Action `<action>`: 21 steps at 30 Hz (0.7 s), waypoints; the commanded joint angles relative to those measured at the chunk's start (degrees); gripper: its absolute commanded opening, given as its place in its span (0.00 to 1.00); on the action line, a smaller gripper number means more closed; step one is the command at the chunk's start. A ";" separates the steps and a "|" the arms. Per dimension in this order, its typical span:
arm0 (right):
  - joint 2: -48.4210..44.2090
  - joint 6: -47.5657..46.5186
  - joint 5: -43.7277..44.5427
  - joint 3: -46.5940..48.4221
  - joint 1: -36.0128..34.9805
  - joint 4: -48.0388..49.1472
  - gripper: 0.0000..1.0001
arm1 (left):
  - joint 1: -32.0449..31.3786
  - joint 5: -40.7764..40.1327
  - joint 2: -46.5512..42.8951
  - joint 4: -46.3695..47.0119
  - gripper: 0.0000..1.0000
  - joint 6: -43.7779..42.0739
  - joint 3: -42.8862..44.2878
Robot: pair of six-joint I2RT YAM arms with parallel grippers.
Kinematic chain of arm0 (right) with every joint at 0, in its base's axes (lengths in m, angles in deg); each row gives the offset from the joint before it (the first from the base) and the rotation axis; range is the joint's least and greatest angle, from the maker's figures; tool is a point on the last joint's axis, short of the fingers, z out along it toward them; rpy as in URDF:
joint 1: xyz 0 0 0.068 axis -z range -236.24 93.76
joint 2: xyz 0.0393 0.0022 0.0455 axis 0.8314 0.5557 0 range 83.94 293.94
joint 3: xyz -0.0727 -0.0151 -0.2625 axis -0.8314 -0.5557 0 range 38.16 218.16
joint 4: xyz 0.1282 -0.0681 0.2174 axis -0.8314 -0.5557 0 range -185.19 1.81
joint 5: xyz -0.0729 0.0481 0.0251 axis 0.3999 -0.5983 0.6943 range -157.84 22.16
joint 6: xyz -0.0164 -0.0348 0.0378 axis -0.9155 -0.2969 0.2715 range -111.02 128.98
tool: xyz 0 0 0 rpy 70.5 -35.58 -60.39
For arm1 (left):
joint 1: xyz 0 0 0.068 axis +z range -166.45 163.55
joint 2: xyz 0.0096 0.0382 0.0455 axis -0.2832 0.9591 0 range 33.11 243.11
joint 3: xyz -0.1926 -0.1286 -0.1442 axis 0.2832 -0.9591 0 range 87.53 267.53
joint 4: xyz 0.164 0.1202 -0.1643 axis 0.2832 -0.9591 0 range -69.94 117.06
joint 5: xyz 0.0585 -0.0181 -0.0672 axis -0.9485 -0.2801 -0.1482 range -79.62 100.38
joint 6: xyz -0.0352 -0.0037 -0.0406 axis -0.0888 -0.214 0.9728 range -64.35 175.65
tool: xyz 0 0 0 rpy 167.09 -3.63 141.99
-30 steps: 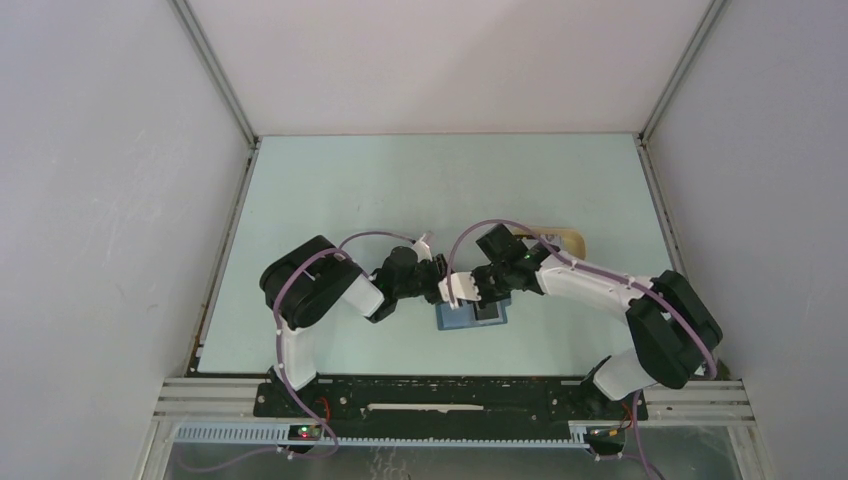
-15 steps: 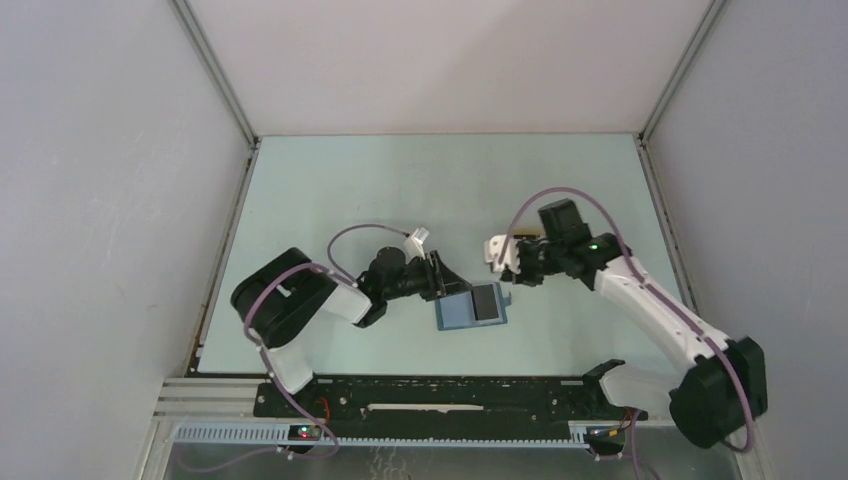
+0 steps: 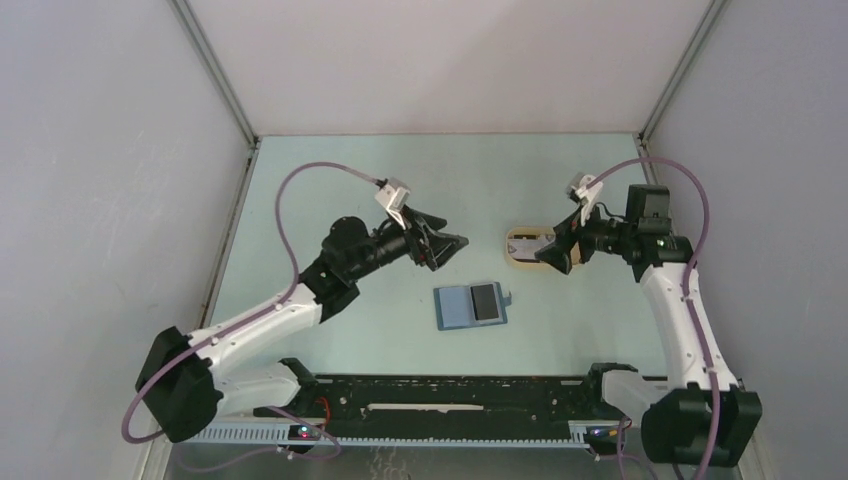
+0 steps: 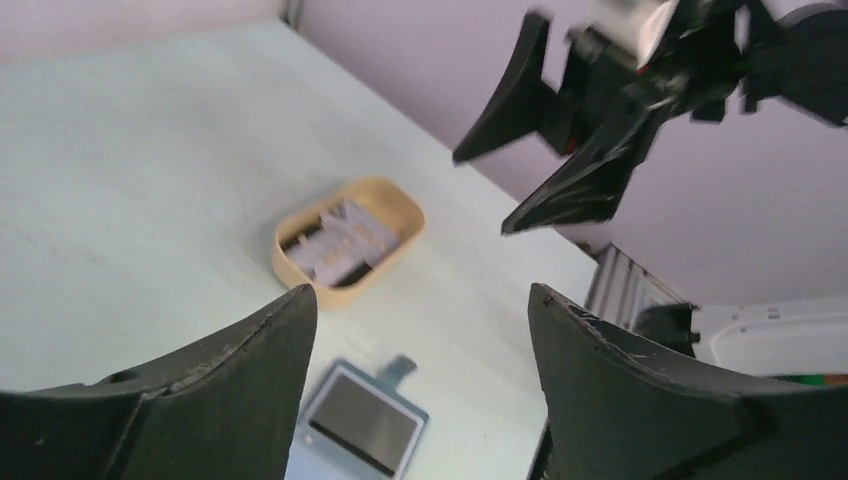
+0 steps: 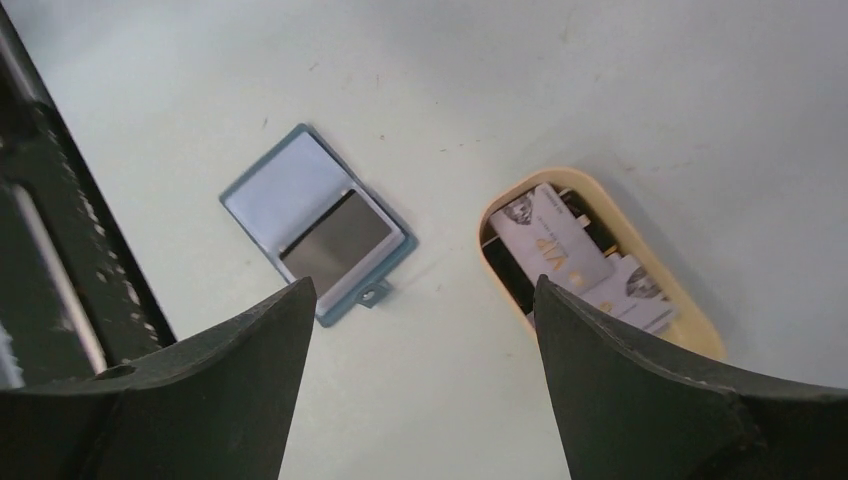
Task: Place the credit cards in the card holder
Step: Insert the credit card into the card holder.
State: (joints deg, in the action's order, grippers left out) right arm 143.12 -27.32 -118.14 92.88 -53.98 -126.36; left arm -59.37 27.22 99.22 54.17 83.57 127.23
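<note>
Both pincers stand wide and empty. My left gripper (image 3: 452, 245) hangs raised left of centre, pointing right. My right gripper (image 3: 552, 258) hangs above the beige tray (image 4: 350, 288) holding the credit cards (image 5: 560, 250). Between them and nearer, the card holder (image 3: 472, 306) lies open, a dark card (image 3: 486, 301) on its right half.

The desk (image 3: 400, 190) under me is a pale green sheet, and two things lie directly on it. Toward its near edge, about midway across, the card holder (image 3: 458, 310) lies opened flat. Its left half is light blue, its right half dark grey, and its small tab points to my right. Beyond it and a little to my right, clearly apart from it, sits a beige oval tray (image 3: 512, 245). Whitish cards (image 5: 560, 245) with dark print are piled loosely inside it.
</note>
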 commanded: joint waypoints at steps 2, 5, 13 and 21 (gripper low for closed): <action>6.79 15.52 -1.91 2.83 5.45 3.03 0.88 | -0.26 -6.16 -2.10 -5.84 0.97 -16.35 7.44; 10.49 22.54 1.47 2.85 6.80 6.87 0.87 | -0.17 -8.06 1.45 -2.62 1.00 -18.75 10.36; 26.79 28.80 4.19 11.27 8.38 5.75 0.77 | 5.13 6.24 20.94 -0.79 1.00 -7.33 24.74; 33.82 30.23 11.75 12.23 8.14 6.90 0.77 | 4.59 1.24 28.65 -0.73 0.99 -7.79 21.57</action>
State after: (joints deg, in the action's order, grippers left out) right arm 174.94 -0.85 -111.89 103.37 -45.83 -120.64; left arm -54.01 30.01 125.45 52.60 74.80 148.54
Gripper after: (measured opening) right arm 0.764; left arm 0.996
